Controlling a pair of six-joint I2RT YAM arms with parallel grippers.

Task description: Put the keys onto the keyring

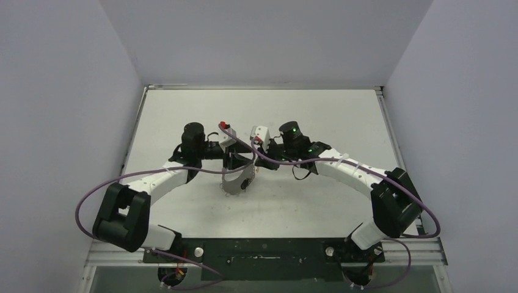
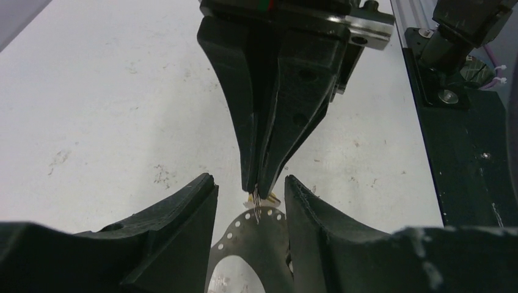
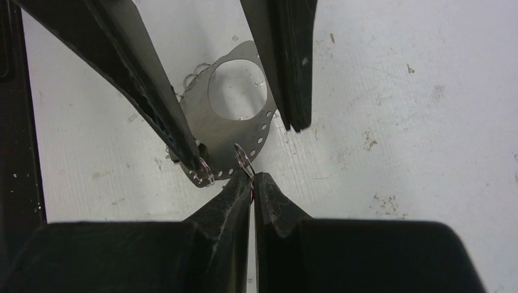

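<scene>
The keyring (image 2: 269,250) is a flat silvery metal piece with a large opening and a row of small holes along its curved edge. It hangs tilted at mid-table (image 1: 235,183). My left gripper (image 2: 249,183) straddles it with a finger close on each side and its jaws apart. My right gripper (image 3: 252,176) is shut, pinching a tiny key whose yellow head (image 2: 270,198) shows just behind the tips. The key's silvery end (image 3: 241,155) touches the keyring (image 3: 207,122) at the row of holes. Small wire rings (image 3: 204,174) hang at the lower corner. A black-headed key shows.
Both wrists meet over the middle of the white table (image 1: 317,110). Purple cables (image 1: 244,149) loop across the wrists. The dark base rail (image 1: 262,250) runs along the near edge. Grey walls close in both sides.
</scene>
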